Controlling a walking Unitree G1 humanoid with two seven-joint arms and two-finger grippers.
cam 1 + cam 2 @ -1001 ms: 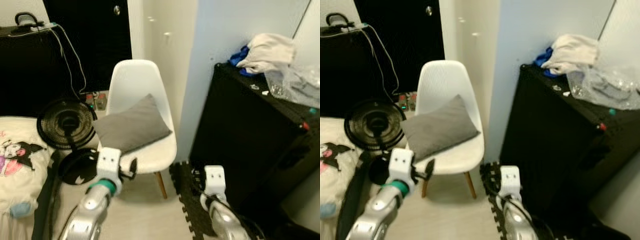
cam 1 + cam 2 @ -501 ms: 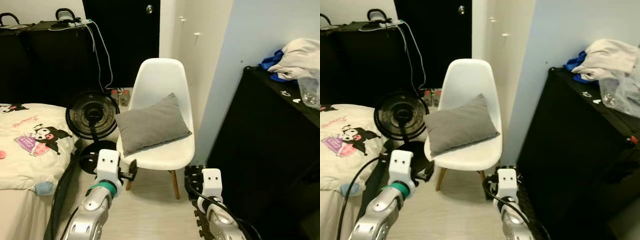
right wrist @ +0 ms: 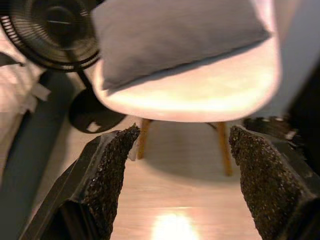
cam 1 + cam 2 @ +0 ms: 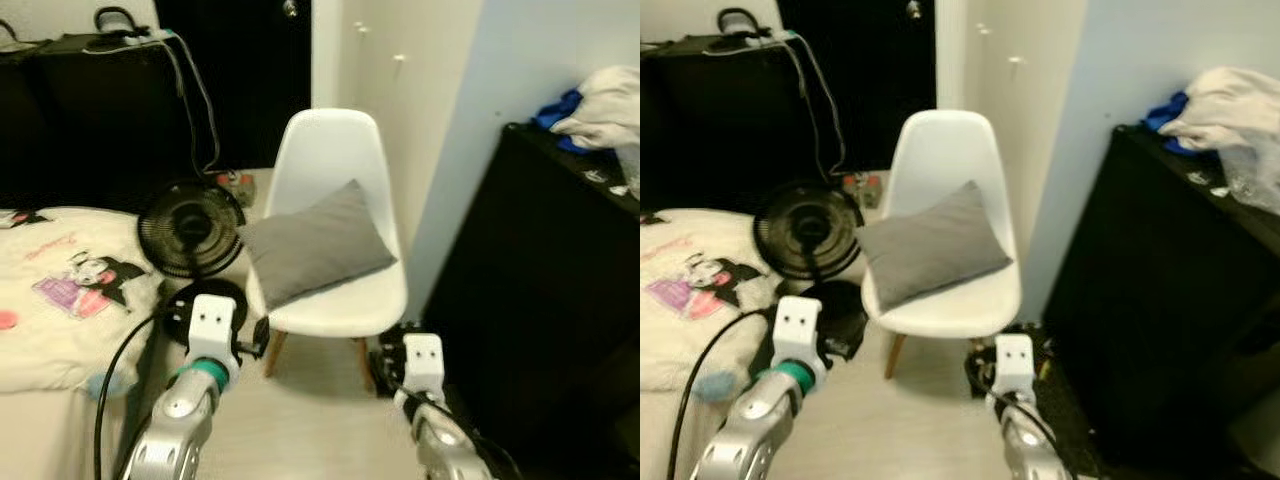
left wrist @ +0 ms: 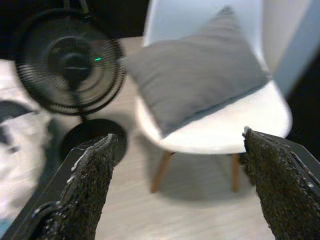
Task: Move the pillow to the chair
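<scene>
White chair (image 4: 335, 200) stands straight ahead, the grey pillow (image 4: 315, 243) already lying on its seat, long axis slanting across. Left gripper (image 5: 175, 185) and right gripper (image 3: 175, 180) hover low before it, both spread wide, empty.

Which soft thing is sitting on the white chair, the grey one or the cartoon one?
The plain grey pillow lies on the white chair seat. The cream cartoon-printed bedding lies apart, to the robot's left, beyond the black fan.

Pillow (image 4: 315, 243): matt grey cloth. Chair (image 4: 335, 155): smooth white plastic shell, wood legs. Fingers (image 5: 82, 187): rough black pads.
</scene>
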